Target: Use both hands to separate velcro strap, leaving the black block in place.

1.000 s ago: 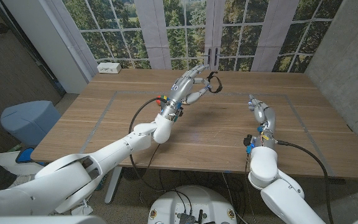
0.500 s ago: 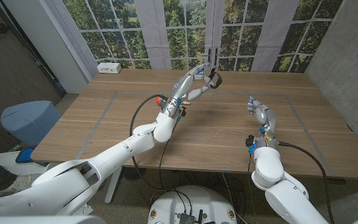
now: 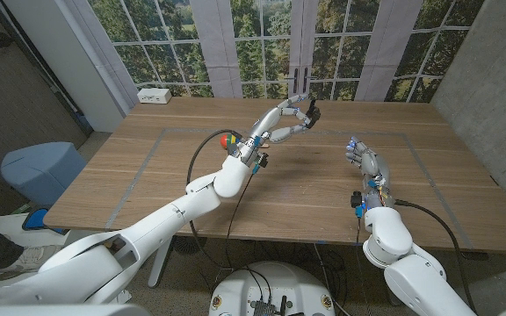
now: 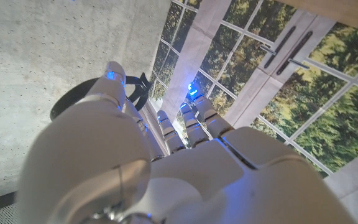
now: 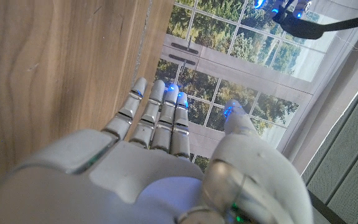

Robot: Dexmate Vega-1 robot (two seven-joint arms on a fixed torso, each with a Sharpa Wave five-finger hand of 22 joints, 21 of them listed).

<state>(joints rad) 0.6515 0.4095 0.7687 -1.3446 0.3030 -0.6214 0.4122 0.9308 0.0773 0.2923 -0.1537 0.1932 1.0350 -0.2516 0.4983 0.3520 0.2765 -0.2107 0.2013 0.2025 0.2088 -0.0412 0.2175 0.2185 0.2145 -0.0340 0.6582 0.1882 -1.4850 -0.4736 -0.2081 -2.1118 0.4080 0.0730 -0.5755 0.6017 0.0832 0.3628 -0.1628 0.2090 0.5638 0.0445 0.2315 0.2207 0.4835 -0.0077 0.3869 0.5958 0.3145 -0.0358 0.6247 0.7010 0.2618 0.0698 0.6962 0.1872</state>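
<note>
Above the table (image 3: 191, 175), left robot hand (image 3: 290, 118) with strap (image 3: 311, 112) still about as high.

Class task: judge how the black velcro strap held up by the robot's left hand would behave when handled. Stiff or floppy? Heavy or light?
The velcro strap probably bends easily: in the left wrist view it curves in a loop. It seems light, since the left hand holds it aloft by its fingertips. It looks thin, so unlikely to roll.

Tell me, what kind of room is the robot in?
Probably an office or lab room. There's a big wooden table, a curtain printed with tall windows and green trees, and a concrete wall. The robot's left hand holds a black strap above the table.
</note>
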